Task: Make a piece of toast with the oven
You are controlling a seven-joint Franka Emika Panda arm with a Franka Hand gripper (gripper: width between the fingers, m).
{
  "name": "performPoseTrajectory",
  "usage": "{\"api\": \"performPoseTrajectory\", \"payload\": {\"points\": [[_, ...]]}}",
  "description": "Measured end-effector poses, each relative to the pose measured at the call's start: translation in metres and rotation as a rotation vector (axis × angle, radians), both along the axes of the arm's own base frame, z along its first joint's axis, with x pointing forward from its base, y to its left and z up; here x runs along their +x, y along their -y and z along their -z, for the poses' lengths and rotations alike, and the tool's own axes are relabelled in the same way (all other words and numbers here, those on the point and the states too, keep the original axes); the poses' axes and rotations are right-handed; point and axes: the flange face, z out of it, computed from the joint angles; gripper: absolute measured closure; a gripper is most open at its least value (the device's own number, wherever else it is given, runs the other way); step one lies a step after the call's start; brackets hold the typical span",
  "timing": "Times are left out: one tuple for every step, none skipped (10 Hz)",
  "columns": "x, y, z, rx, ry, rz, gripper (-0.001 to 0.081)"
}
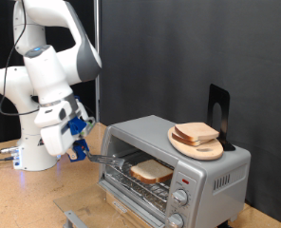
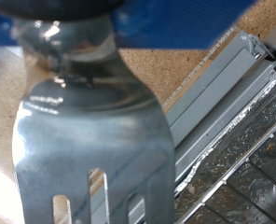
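The oven (image 1: 174, 161) stood open, the piece of toast (image 1: 152, 171) lying flat on its wire rack (image 1: 145, 182), long axis undeterminable. At nine o'clock from it, the hand (image 1: 82, 145) gripped a metal spatula (image 2: 91, 140), blade towards the oven.

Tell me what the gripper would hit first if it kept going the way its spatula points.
Probably the oven: the gripper aims its metal spatula at the open front, toward the piece of toast on the rack. Depth is uncertain.

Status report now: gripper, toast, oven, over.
Gripper shut on spatula, beside oven. Toast on rack inside, door open. Nothing in the way.
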Motion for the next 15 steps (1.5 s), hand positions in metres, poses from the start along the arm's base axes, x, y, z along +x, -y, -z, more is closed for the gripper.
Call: {"api": "performPoseTrajectory", "payload": {"points": [[-0.004, 0.01, -0.006, 0.017, 0.005, 0.014, 0.0421], [-0.008, 0.021, -0.012, 0.033, 0.012, 0.031, 0.0421], [-0.012, 0.03, -0.017, 0.047, 0.02, 0.046, 0.0421], [-0.015, 0.037, -0.022, 0.053, 0.026, 0.059, 0.0421], [-0.018, 0.042, -0.025, 0.064, 0.025, 0.07, 0.0421], [-0.019, 0.045, -0.027, 0.075, 0.021, 0.077, 0.0421], [-0.019, 0.044, -0.026, 0.074, 0.019, 0.075, 0.0421], [-0.02, 0.044, -0.026, 0.074, 0.019, 0.071, 0.0421], [-0.02, 0.046, -0.027, 0.076, 0.022, 0.066, 0.0421], [-0.021, 0.051, -0.03, 0.088, 0.026, 0.061, 0.0421], [-0.021, 0.057, -0.036, 0.107, 0.032, 0.058, 0.0421], [-0.021, 0.063, -0.044, 0.126, 0.042, 0.051, 0.0421], [-0.021, 0.068, -0.054, 0.141, 0.054, 0.048, 0.0421], [-0.021, 0.07, -0.063, 0.15, 0.066, 0.047, 0.0421], [-0.02, 0.07, -0.071, 0.154, 0.078, 0.043, 0.0421]]}}
